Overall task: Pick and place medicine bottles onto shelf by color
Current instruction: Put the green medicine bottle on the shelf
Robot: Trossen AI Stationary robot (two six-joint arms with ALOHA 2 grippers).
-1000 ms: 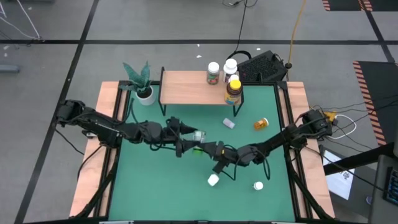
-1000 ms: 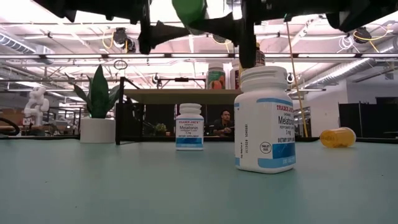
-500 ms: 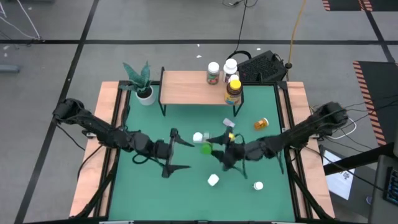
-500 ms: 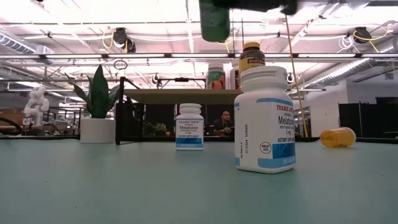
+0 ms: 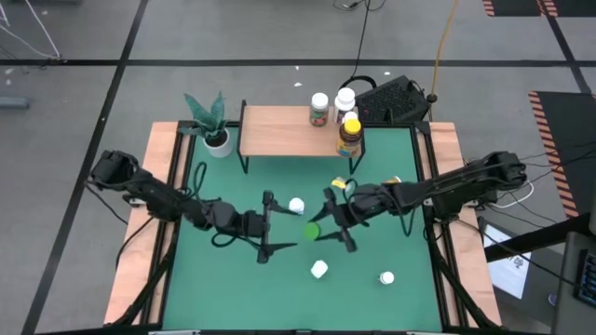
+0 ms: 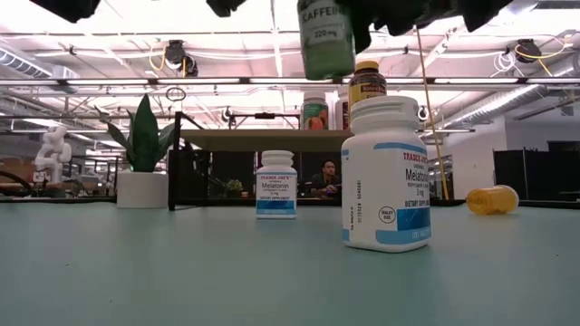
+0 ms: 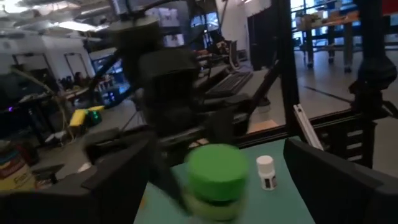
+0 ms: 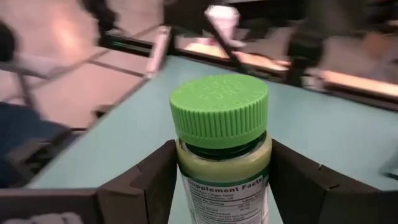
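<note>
Right pincer (image 5: 319, 228) is clenching the green bottle (image 8: 221, 146) by its body, green cap pointing up, and holding it in the air above the middle of the green counter (image 5: 214, 279). Left pincer (image 5: 279, 226) is hanging just beside it with its fingers spread and nothing between them. On the counter, white bottles are standing at (image 5: 296, 205), (image 5: 319, 270) and (image 5: 386, 277). On the shelf (image 5: 279, 130), at its right end, the amber bottle (image 5: 349, 136) with a yellow cap and two other bottles (image 5: 319, 108) are standing close together.
</note>
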